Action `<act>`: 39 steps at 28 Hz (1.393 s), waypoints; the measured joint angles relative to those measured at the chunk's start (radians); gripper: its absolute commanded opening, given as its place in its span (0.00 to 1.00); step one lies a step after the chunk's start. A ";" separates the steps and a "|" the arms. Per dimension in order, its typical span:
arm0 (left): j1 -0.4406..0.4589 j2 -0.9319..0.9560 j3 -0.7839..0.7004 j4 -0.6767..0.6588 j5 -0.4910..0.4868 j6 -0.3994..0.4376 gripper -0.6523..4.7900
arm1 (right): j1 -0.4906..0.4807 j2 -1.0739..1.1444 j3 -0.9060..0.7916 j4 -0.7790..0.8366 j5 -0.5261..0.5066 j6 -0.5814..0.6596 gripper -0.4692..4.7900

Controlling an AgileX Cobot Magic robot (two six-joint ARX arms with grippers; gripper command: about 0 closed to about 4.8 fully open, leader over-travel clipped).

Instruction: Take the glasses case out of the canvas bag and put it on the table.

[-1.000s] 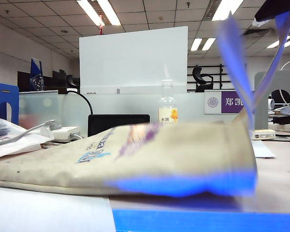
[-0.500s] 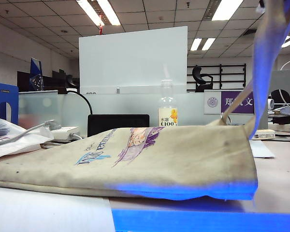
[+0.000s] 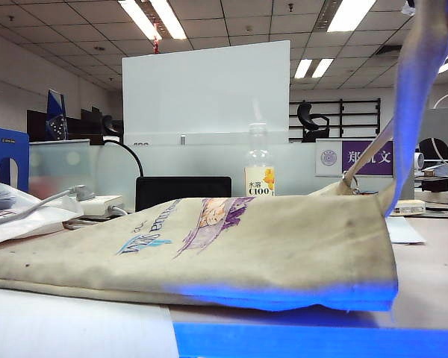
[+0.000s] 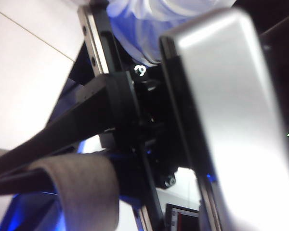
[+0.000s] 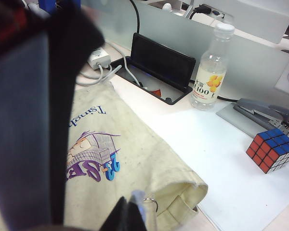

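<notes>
The canvas bag [image 3: 231, 246] lies flat on the worktop [image 3: 433, 261], its printed side up, reaching almost to the bright blue front edge [image 3: 321, 339]. One long strap [image 3: 422, 89] climbs steeply from the bag's right end and leaves the exterior view at the top right corner.

My right gripper [image 5: 127, 216] hangs above that same end of the bag, well clear of the worktop, and its jaws are closed tight together. A pale sliver shows at their tips beside a small metal ring [image 5: 151, 202] at the bag's mouth. I cannot tell whether the jaws are pinching cloth. A broad dark part of a gripper crosses the right wrist view close to the lens, badly blurred.

My left gripper [image 4: 132, 53] fills its own wrist view — black finger on one side, a bright silver plate on the other, bluish-white cloth beyond them. A grey band [image 4: 86, 192] curls across just in front of the lens. From this close I cannot tell whether these jaws are open or gripping anything.

The glasses case shows in none of my views, so I cannot say where it is.

Behind the bag stand a clear bottle [image 3: 259, 168] with an orange label and a low black box [image 3: 183, 190]. Off the bag's mouth end lies a white paper sheet [image 5: 216, 159], with a Rubik's cube [image 5: 272, 150] on it and a grey stapler [image 5: 260, 113] at its far edge, beside the bottle.
</notes>
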 measured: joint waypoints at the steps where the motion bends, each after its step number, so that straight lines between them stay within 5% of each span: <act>1: -0.004 0.008 0.000 0.000 0.007 -0.006 0.81 | 0.000 -0.001 0.000 0.000 0.000 0.001 0.08; 7: -0.006 0.051 -0.002 0.003 0.011 -0.016 0.75 | 0.001 -0.015 0.000 -0.004 0.000 -0.002 0.08; 8: -0.006 0.052 -0.002 0.004 0.013 -0.016 0.34 | 0.001 -0.015 0.000 -0.005 -0.001 -0.002 0.08; 9: -0.006 0.053 -0.002 0.015 0.027 -0.017 0.07 | 0.001 -0.016 0.000 -0.006 0.003 -0.002 0.08; 12: -0.010 0.053 -0.002 0.025 0.107 -0.002 0.11 | -0.002 -0.017 0.000 -0.007 0.024 -0.003 0.08; 16: -0.005 0.047 -0.002 0.032 0.089 0.008 0.11 | -0.003 -0.034 0.000 -0.023 0.035 -0.008 0.10; 19: 0.013 0.038 0.000 0.067 0.016 0.003 0.11 | -0.006 -0.064 -0.002 -0.056 0.034 -0.013 0.56; 21: 0.092 0.043 0.000 0.193 -0.105 -0.016 0.11 | 0.006 -0.110 0.003 -0.090 -0.059 -0.017 0.61; 26: 0.145 0.041 0.003 0.363 -0.136 -0.182 0.11 | 0.002 -0.142 0.000 -0.227 -0.064 -0.017 0.59; 33: 0.172 -0.056 0.005 0.361 -0.105 -0.198 0.11 | 0.003 -0.119 0.000 -0.267 -0.025 -0.022 0.14; 39: 0.169 -0.190 0.018 0.369 -0.053 -0.198 0.11 | 0.027 -0.055 -0.024 -0.208 -0.052 -0.024 0.13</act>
